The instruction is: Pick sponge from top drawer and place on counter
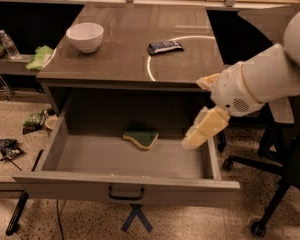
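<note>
The top drawer (125,188) is pulled fully open, and its dark bar handle (126,194) faces me. The sponge (140,135), dark green over yellow foam, lies flat on the drawer floor near the back middle. The counter (125,59) is the glossy grey-brown top above the drawer. My gripper (204,106) hangs from the white arm over the drawer's right side, to the right of the sponge and apart from it. Its cream fingers (206,129) are spread open and hold nothing.
A white bowl (85,36) stands at the counter's back left and a dark blue snack packet (165,47) lies near its middle. A light green cloth (40,57) and a bottle (9,44) sit on a side shelf at left. Chair wheels (257,228) are at right and litter (7,148) lies on the floor at left.
</note>
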`<state>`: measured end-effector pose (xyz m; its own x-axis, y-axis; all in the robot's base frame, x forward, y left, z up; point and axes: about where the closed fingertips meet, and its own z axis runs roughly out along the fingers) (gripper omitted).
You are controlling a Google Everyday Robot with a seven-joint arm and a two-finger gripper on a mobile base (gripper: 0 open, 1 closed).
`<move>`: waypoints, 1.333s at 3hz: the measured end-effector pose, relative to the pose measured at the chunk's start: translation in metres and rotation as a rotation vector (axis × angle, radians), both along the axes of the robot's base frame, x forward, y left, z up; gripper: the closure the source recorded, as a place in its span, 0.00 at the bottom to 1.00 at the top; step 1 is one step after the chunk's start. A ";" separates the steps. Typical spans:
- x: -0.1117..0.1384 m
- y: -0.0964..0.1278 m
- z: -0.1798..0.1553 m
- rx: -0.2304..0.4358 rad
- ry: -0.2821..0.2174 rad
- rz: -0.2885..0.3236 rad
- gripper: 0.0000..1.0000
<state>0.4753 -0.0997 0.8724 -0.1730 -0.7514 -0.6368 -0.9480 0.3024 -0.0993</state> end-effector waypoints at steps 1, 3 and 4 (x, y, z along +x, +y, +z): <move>0.037 0.041 -0.023 0.129 -0.062 -0.050 0.00; 0.083 0.101 -0.104 0.100 -0.021 -0.121 0.00; 0.083 0.101 -0.104 0.100 -0.021 -0.121 0.00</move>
<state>0.5583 0.0018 0.7689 -0.2446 -0.6582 -0.7120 -0.9020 0.4238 -0.0819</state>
